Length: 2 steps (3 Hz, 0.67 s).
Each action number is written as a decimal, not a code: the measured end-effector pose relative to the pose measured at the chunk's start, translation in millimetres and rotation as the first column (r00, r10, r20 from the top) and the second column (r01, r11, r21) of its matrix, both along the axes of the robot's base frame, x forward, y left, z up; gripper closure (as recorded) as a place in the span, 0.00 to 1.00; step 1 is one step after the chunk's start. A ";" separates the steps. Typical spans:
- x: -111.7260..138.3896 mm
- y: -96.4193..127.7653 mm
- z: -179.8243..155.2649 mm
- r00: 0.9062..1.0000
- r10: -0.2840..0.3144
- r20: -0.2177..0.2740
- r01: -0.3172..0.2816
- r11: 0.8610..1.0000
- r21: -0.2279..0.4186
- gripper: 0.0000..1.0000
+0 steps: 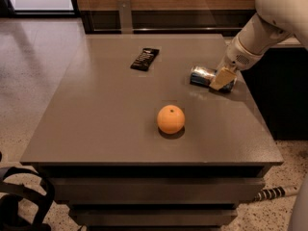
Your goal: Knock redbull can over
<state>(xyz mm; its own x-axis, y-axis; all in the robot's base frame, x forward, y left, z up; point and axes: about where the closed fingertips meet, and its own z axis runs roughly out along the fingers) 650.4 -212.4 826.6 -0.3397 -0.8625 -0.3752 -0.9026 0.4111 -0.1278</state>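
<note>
While my gripper (223,78) sits at its right end, open or closed I cannot tell, the blue and silver can (199,75) lies on its side beyond and right of the orange (171,119), long axis left to right, silver end pointing left. One can, one orange, one candy bar (144,58).

White arm (267,19) slants down-left from upper right, gripper (223,78) lowest.
</note>
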 end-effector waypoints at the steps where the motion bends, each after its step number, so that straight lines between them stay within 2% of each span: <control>1: 0.2 0.8 -1.5 1.000 0.001 -0.003 -0.001 1.000 0.000 0.30; 2: 0.3 1.4 -2.7 1.000 0.002 -0.004 -0.002 1.000 0.000 0.01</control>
